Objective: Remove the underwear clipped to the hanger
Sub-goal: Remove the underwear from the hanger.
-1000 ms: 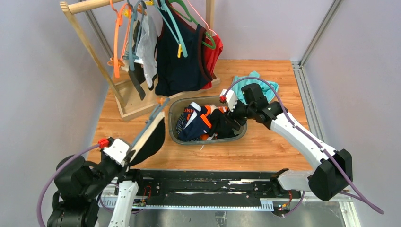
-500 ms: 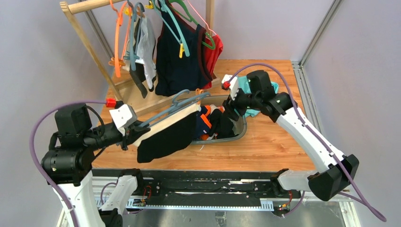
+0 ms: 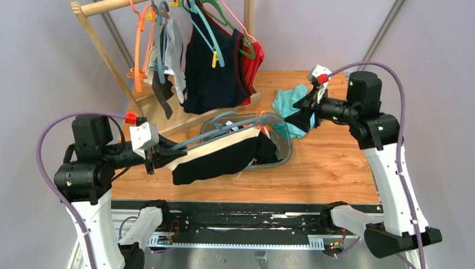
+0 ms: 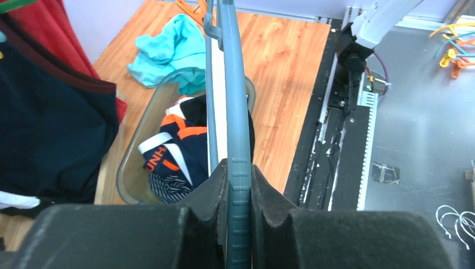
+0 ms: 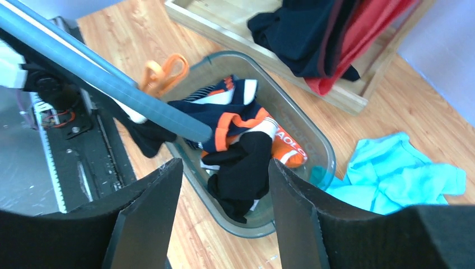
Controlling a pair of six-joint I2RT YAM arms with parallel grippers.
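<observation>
A blue-grey hanger (image 3: 224,130) lies level across the bin, and my left gripper (image 3: 162,154) is shut on its near end. Dark underwear (image 3: 215,162) with a beige waistband hangs clipped beneath it. An orange clip (image 3: 262,116) sits at the hanger's far end. In the left wrist view the hanger (image 4: 235,101) runs straight out from between my shut left gripper (image 4: 239,174). My right gripper (image 3: 299,119) hangs open in the air, right of the far end. The right wrist view shows the hanger (image 5: 101,84), the clip (image 5: 162,73) and my empty right gripper (image 5: 225,165).
A grey bin (image 3: 285,147) under the hanger holds several garments. A teal cloth (image 3: 285,103) lies on the table behind my right gripper. At the back left, a wooden rack (image 3: 101,50) carries more hangers and a navy tank top (image 3: 210,73).
My left arm has raised the hanger and swung it right, so the underwear now stretches over the bin. The right gripper has lifted away from the bin, up and to the right.
</observation>
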